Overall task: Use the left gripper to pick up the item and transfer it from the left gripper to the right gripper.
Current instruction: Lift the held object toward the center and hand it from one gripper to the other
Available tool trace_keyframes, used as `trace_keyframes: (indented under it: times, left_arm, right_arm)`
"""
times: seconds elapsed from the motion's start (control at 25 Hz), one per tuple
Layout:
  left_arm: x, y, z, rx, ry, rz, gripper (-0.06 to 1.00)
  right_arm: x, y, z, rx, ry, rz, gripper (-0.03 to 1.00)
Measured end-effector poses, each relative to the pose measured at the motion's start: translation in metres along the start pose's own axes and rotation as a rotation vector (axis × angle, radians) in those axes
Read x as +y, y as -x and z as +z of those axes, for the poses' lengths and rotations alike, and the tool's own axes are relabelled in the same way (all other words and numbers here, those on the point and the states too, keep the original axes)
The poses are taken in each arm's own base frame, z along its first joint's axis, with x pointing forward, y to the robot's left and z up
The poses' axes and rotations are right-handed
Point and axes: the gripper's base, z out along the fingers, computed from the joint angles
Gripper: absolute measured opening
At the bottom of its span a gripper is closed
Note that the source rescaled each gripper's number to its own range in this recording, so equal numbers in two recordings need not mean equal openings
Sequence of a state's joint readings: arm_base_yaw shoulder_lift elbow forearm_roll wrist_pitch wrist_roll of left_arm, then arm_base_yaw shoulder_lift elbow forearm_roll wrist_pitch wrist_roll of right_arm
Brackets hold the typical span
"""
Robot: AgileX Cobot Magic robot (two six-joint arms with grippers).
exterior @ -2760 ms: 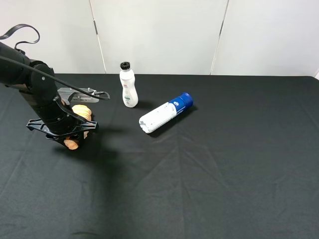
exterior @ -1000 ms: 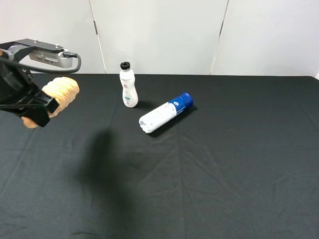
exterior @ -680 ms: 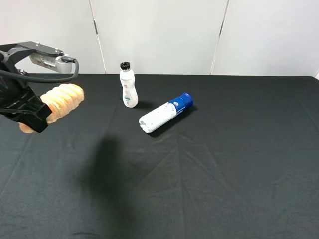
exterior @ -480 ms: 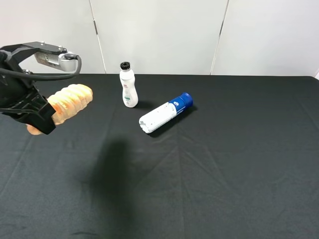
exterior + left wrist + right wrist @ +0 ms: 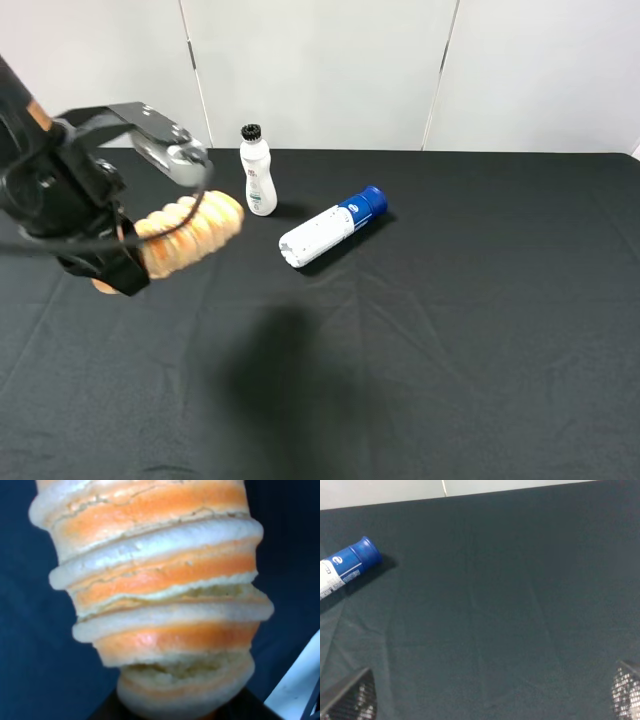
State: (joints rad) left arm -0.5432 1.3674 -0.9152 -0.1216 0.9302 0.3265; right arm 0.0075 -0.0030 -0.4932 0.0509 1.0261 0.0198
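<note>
The left gripper (image 5: 122, 258) is clamped on the bread loaf (image 5: 195, 225), gripping it near its lower, left-hand end. In the high view the loaf hangs in the air above the left part of the table, well clear of the black cloth (image 5: 480, 330). It lies on a slant, its free end raised and pointing right, towards the middle of the table. A short stub of the loaf sticks out below and to the left of the black jaw plates. A black cable (image 5: 60, 243) loops across the arm and the gripper. The loaf and arm cast a broad shadow (image 5: 300, 370) on the cloth, lower and to the right of the loaf.

In the left wrist view the loaf (image 5: 160, 595) fills nearly the whole picture: stacked ridges, orange-tan bands alternating with pale cracked edges, with blurred dark cloth behind. The jaws themselves barely show there.

The right gripper (image 5: 490, 700) is out of the high view. Its wrist camera shows only the tips of its two fingers (image 5: 352, 700) at the edges of the picture, spread wide apart with nothing but bare cloth between them.

A white bottle with the black cap (image 5: 258, 180) stands upright near the back edge of the table, just beyond the loaf's raised end. The white-and-blue bottle (image 5: 330, 227) lies on its side near the middle of the cloth, blue end pointing back and right; the right wrist view catches it too (image 5: 347, 567). White wall panels (image 5: 320, 70) close the scene behind.
</note>
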Motion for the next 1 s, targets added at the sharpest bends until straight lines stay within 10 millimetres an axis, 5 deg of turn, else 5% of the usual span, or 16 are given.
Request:
trace_keyframes:
  times: [0.48, 1.0]
  left_arm:
    - [-0.059, 0.017, 0.003, -0.117, -0.030, 0.472, 0.01]
    - [-0.068, 0.031, 0.000, -0.270, 0.024, 0.638, 0.01]
  right_arm:
    - [0.000, 0.000, 0.000, 0.000, 0.001, 0.000, 1.00]
    - [0.004, 0.000, 0.001, 0.009, 0.042, 0.050, 1.00]
